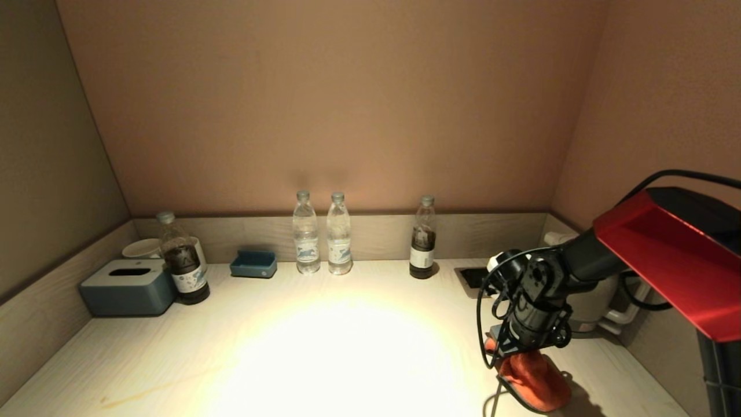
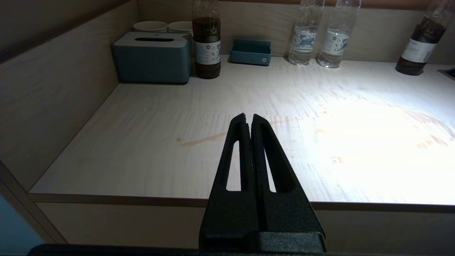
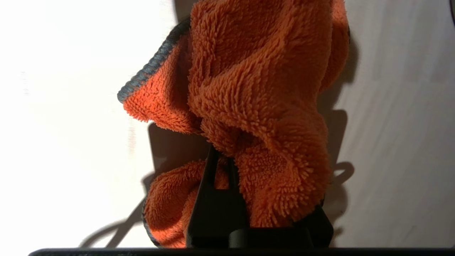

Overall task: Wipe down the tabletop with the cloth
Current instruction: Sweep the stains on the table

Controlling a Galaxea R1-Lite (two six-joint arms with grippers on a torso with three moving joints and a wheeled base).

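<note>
Head view: my right gripper [image 1: 524,362] pinches the orange cloth [image 1: 535,379] in its jaws near the table's [image 1: 347,347] front right corner, ready to wipe; my left gripper [image 2: 248,122], jaws pressed together, waits off the front edge.

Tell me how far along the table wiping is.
Done: the right gripper is shut on the orange cloth, at the tabletop's near right corner. Left: brownish streaks remain across the surface. The left gripper is parked, shut, by the front edge.

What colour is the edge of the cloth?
Grey, on an orange cloth; the right wrist view shows it best.
</note>
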